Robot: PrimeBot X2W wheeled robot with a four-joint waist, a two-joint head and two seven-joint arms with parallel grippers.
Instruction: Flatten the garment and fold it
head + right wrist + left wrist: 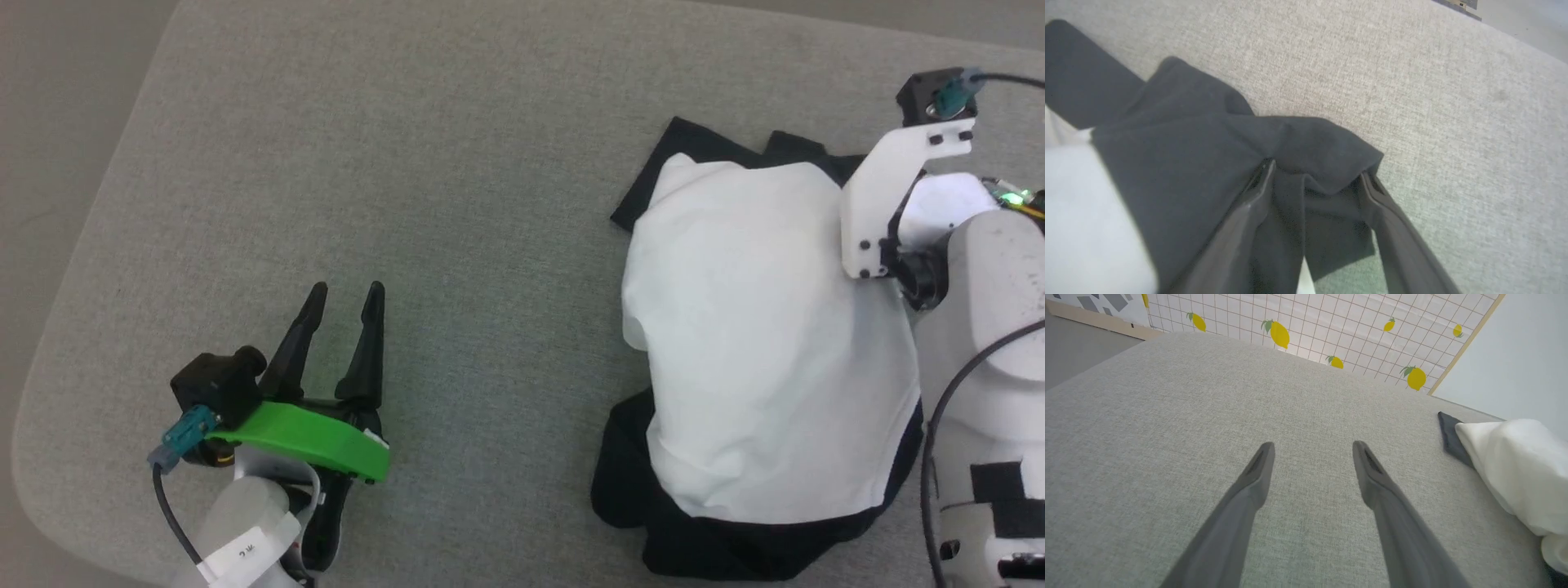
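Observation:
The garment lies bunched at the right of the grey table, its white panel on top with black cloth showing at the far edge and near hem. My left gripper stands open at the lower left, well apart from the garment, nothing between its fingers. In the left wrist view the garment sits off to the right. In the right wrist view my right gripper is open, its fingers straddling a black fold of the garment. In the head view the right arm's white wrist bracket hides its fingertips.
The grey cloth-covered table stretches wide to the left and middle. Its rounded left edge drops to the floor. A wall with lemon prints stands beyond the far edge. A black cable loops along the right arm.

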